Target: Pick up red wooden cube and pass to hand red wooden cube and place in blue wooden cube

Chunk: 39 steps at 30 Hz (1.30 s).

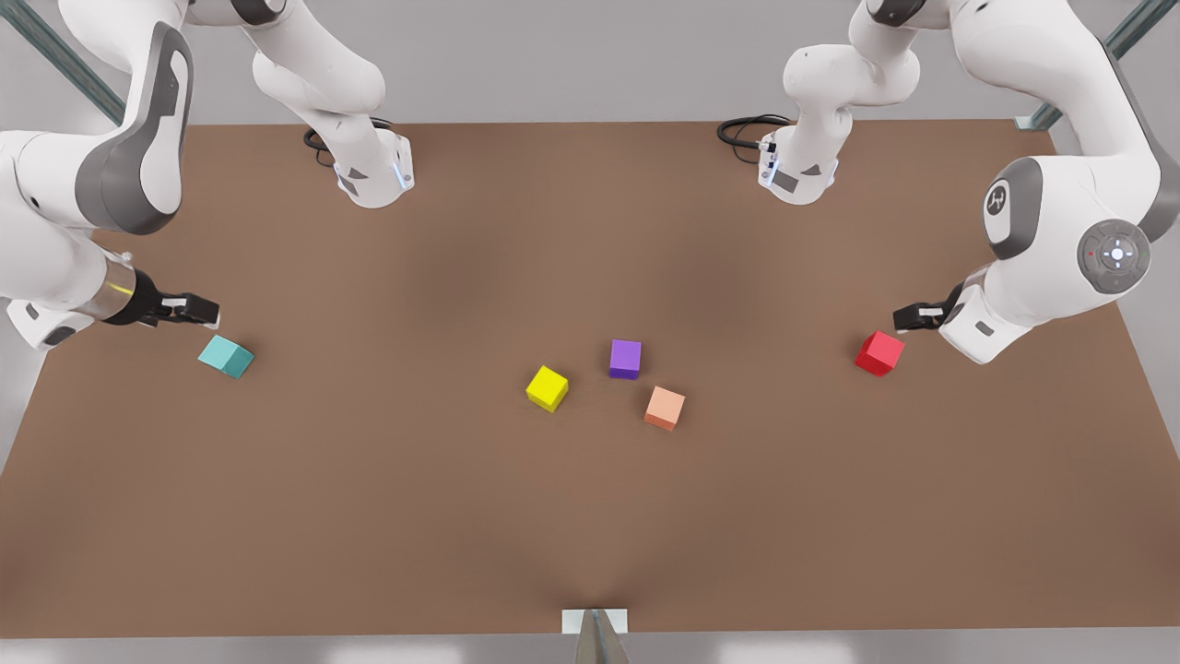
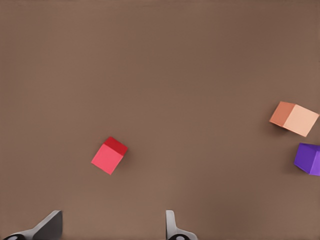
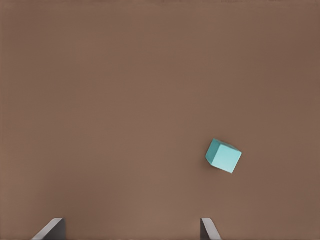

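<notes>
1. Two arms flank the brown table (image 1: 369, 516); you are at the opening step, with no cube gripped yet.
2. At the front view's left, the right gripper (image 1: 198, 310) hangs just beside the blue wooden cube (image 1: 226, 356), not touching it. Its wrist view shows the fingertips (image 3: 50, 230) spread wide apart and empty, the teal cube (image 3: 223, 156) lying ahead of them on the table. This arm waits.
3. At mid-table you see three cubes that play no part: a yellow cube (image 1: 548, 388), a purple cube (image 1: 625, 358) and a pale orange cube (image 1: 665, 408), close together but apart.
4. At the front view's right, the red wooden cube (image 1: 879, 352) rests flat on the table, with the left gripper (image 1: 913, 317) just above and beside it. In the left wrist view its fingers (image 2: 47, 227) stand apart, the red cube (image 2: 109, 155) ahead of the gap and turned askew to them.
5. Your next move likely calls for centring the left gripper over the red cube, turning the wrist to square the fingers with its faces, then descending to close.
6. Beyond the table edge lies a plain grey floor (image 1: 572, 65), with metal frame struts (image 1: 1129, 32) at the far corners.
</notes>
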Each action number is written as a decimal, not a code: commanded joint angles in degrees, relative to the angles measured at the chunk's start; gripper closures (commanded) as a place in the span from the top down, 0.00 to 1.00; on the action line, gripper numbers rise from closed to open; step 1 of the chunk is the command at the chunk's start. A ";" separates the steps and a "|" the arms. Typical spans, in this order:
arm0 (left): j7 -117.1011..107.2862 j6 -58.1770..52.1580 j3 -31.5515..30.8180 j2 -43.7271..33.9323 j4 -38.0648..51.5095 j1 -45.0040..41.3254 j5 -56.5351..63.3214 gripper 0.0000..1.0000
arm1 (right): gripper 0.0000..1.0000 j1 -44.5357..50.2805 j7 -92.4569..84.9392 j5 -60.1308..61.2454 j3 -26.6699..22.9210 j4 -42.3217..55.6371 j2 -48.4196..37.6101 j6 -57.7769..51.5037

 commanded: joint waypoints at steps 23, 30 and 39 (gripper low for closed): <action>-17.07 53.64 15.21 6.31 -42.37 1.23 -15.85 1.00 | 1.00 0.00 -2.62 -0.37 -0.15 -0.30 -0.73 -2.01; -17.68 55.66 15.21 7.71 -43.25 0.96 -16.11 1.00 | 1.00 0.00 -2.62 -0.46 0.02 -0.47 -0.64 -1.93; -27.35 55.49 15.21 8.42 -44.13 -0.70 -16.20 1.00 | 1.00 0.00 -2.54 -0.37 0.29 -0.56 -0.47 -2.01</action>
